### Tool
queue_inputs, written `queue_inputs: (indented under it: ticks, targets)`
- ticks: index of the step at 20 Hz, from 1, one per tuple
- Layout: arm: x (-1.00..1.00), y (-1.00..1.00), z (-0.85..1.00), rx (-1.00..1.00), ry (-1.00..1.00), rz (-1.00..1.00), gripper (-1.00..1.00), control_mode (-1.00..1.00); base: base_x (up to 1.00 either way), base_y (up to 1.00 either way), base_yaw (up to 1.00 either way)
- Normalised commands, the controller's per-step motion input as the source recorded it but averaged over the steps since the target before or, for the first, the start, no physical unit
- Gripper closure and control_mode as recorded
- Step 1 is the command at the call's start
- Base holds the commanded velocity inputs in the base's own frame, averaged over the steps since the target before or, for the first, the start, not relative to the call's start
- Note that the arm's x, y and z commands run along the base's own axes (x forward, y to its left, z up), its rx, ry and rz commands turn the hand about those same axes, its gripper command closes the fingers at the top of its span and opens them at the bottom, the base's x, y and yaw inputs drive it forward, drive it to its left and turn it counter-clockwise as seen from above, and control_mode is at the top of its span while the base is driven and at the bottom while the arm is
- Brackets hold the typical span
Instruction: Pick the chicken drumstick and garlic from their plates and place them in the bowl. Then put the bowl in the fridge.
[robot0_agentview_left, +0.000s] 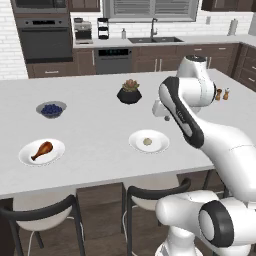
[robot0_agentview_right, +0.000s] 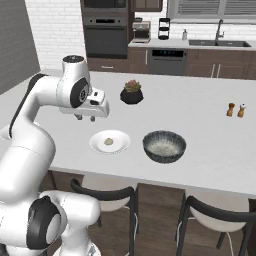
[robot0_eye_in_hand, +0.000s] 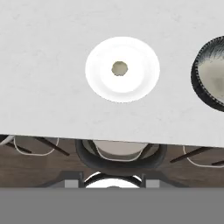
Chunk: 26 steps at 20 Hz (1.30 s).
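Note:
The garlic (robot0_agentview_left: 148, 141) (robot0_agentview_right: 108, 141) (robot0_eye_in_hand: 119, 68) lies in the middle of a white plate (robot0_agentview_left: 161, 145) (robot0_agentview_right: 121, 146) (robot0_eye_in_hand: 140, 83) near the counter's front edge. On a second plate (robot0_agentview_left: 56, 156) further left rests the chicken drumstick (robot0_agentview_left: 42, 150). To the right of the garlic plate stands the dark grey bowl (robot0_agentview_right: 164, 146) (robot0_eye_in_hand: 212, 78), with nothing in it. My gripper (robot0_agentview_left: 161, 116) (robot0_agentview_right: 85, 118) hangs open well above the counter, pointing down, just in front of the garlic plate. It holds nothing. The fridge is out of view.
A bowl of blue berries (robot0_agentview_left: 51, 109) and a black succulent planter (robot0_agentview_left: 129, 93) (robot0_agentview_right: 132, 93) sit further back on the island. Salt and pepper shakers (robot0_agentview_right: 236, 110) stand at the right. Stools (robot0_agentview_left: 45, 210) (robot0_agentview_right: 105, 197) are tucked under the front edge.

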Motion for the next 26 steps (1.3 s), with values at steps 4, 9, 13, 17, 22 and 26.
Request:
queue_inputs:
  ticks: [4,9,13,17,22,26]
  targets:
    - [0.27,0.07,-0.05,0.0,0.0,0.0,-1.0,-1.0,0.0,0.0,0.0]
    - [0.95,-0.01,-0.59,0.0,0.05,0.0,-1.0,-1.0,0.0,0.0,0.0]
    - [1.0,-0.09,-0.95,-0.02,0.02,0.05,-1.0,-1.0,0.0,0.0,0.0]
    - [0.87,0.02,-1.0,-0.2,-0.01,0.01,-1.0,-1.0,0.0,0.0,0.0]
    - [0.43,0.01,-0.72,-0.08,0.0,0.1,-1.0,-1.0,0.0,0.0,0.0]
    - [0.09,0.0,-0.23,0.09,0.01,0.12,-1.0,-1.0,0.0,0.0,0.0]
